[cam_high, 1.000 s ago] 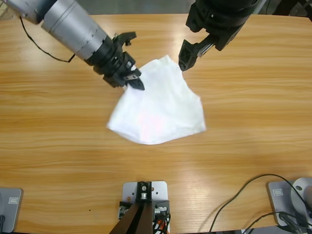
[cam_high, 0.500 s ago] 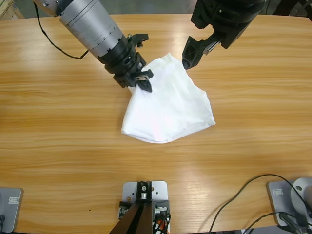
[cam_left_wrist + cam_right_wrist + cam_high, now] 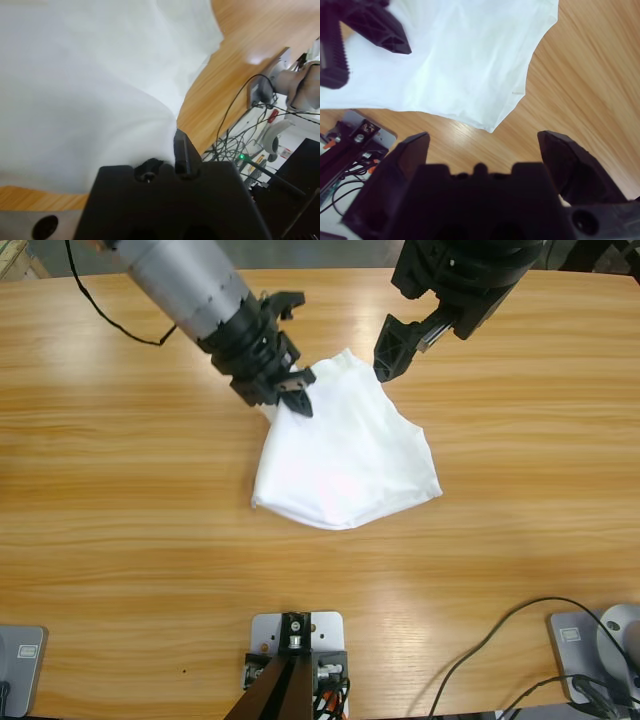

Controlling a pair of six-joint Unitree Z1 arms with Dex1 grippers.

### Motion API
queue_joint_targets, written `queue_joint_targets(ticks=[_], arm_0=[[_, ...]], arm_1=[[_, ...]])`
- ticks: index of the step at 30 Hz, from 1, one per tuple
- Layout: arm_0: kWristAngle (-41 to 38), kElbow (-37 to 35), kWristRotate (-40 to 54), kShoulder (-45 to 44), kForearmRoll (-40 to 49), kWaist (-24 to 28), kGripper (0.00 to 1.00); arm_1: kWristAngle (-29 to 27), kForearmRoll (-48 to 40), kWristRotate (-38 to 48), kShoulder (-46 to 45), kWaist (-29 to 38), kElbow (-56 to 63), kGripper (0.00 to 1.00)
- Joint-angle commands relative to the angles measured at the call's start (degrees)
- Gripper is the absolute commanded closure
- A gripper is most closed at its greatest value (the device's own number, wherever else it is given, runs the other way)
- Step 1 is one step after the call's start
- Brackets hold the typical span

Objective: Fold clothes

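- White T-shirt (image 3: 345, 465) spread out broad and smooth on table (image 3: 120, 500); folding left.
- Left tool (image 3: 290, 395) clamped on its edge.
- Right tool (image 3: 485, 145) spread apart, empty.

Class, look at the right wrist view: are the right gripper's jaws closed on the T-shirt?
No. The right gripper has its jaws spread wide with bare table between them, and the T-shirt lies beyond, untouched.

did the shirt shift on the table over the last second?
Yes. The T-shirt slid toward the table's right end, dragged by the left hand; the right hand barely moved.
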Motion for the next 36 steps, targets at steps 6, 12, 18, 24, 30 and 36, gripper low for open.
queue_joint_targets(ticks=[6,12,18,24,30,36], arm_0=[[-1.2,-23.25,0.42,18.97,15.64,-3.26,1.0],[-2.41,-40.09,0.31,28.33,24.72,-3.51,1.0],[-2.73,-50.93,-0.2,34.71,28.93,-4.35,1.0],[-3.39,-54.45,-0.48,37.24,29.14,-4.76,0.705],[-3.04,-58.88,0.07,37.08,29.29,-5.39,0.115],[-0.39,-64.31,1.72,35.69,29.67,-5.81,0.013]], arm_1=[[0.04,5.6,-0.05,-2.92,-0.54,2.16,0.119],[-0.73,5.6,-0.05,-5.12,-0.54,3.37,0.119],[-0.57,5.6,0.89,-7.88,-0.54,5.53,0.121],[-0.57,5.6,1.08,-10.18,-0.52,7.71,0.123],[-0.33,5.44,1.27,-10.46,-0.36,8.42,0.124],[-0.57,5.42,1.5,-11.27,-0.27,8.84,0.123]])
